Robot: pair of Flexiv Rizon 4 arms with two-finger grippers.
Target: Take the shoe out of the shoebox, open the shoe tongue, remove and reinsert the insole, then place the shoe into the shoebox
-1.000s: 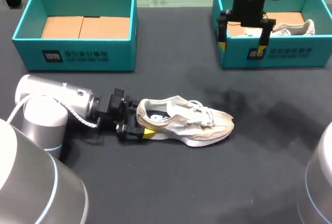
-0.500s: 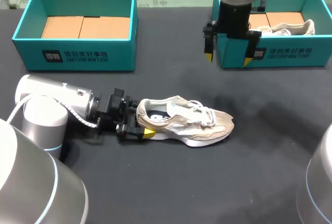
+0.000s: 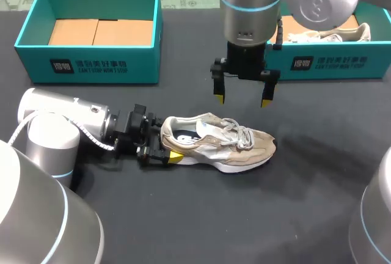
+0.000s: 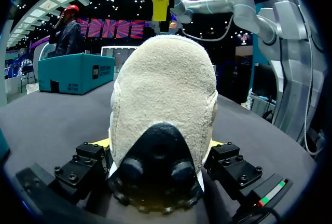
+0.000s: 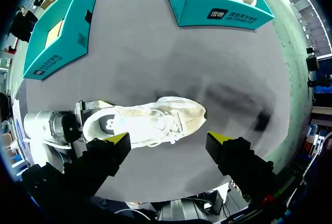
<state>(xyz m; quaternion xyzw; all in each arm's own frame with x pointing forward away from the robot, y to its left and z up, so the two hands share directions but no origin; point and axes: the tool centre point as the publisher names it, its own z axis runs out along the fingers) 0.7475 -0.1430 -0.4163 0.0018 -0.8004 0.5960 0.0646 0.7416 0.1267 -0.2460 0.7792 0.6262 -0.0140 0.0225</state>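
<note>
Where left tool (image 3: 160, 146) grips, shoe (image 3: 221, 142) is rounded suede.

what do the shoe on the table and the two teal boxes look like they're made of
Shoe: beige suede-like upper, matte and fuzzy at the heel, over a white, likely rubber sole. Left shoebox and right shoebox: probably cardboard, matte teal walls, brown floor.

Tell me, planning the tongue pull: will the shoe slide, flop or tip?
Probably won't slide: the left gripper holds the shoe by the heel. Its laces look soft, likely floppy. It rests flat on its sole, so tipping seems unlikely.
</note>
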